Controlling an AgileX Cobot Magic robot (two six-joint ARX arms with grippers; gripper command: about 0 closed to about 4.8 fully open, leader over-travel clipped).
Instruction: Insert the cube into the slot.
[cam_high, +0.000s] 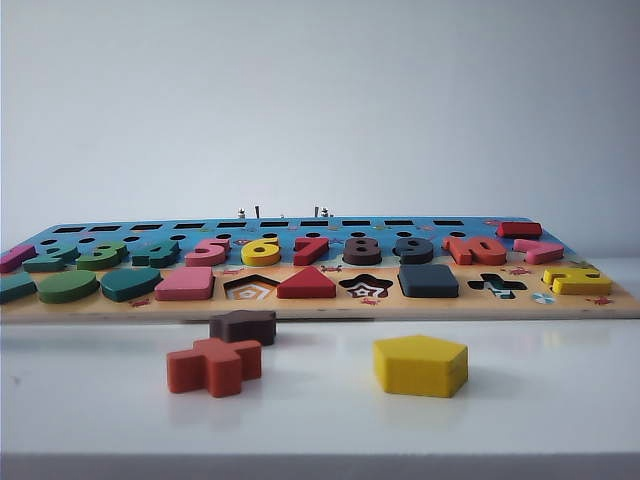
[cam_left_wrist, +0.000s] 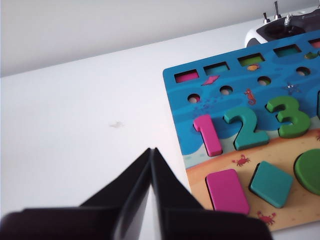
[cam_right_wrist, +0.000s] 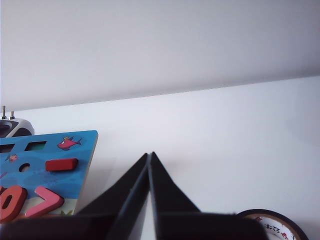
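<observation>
Cube (cam_high: 428, 280) is seated in the front row of the puzzle board (cam_high: 320, 305), flat, between the star-shaped cutout (cam_high: 366, 288) and the cross-shaped cutout (cam_high: 497, 285). I see no checkerboard bottom there, so the square slot is covered by it.

Left gripper (cam_left_wrist: 151, 150): fingers pressed together, tips meeting at a point, nothing between them. It hangs over bare white table (cam_left_wrist: 75, 135) just off the board's corner, near the pink 1 (cam_left_wrist: 208, 135) and the pink rounded rectangle (cam_left_wrist: 227, 191).

Right gripper (cam_right_wrist: 150, 155): also pressed together, empty, over the table beside the board's other end, near the red bar (cam_right_wrist: 61, 164) and the pink chevron (cam_right_wrist: 42, 201). A roll of tape (cam_right_wrist: 272, 225) lies on the table close to it.

Neither arm shows in the exterior view.

Loose on the table in front of the board: yellow pentagon (cam_high: 420, 364), orange-red cross block (cam_high: 214, 366), and the dark brown star block (cam_high: 243, 326) just behind the cross, touching or nearly so; I can't tell which. The pentagon sits well apart from those two.
</observation>
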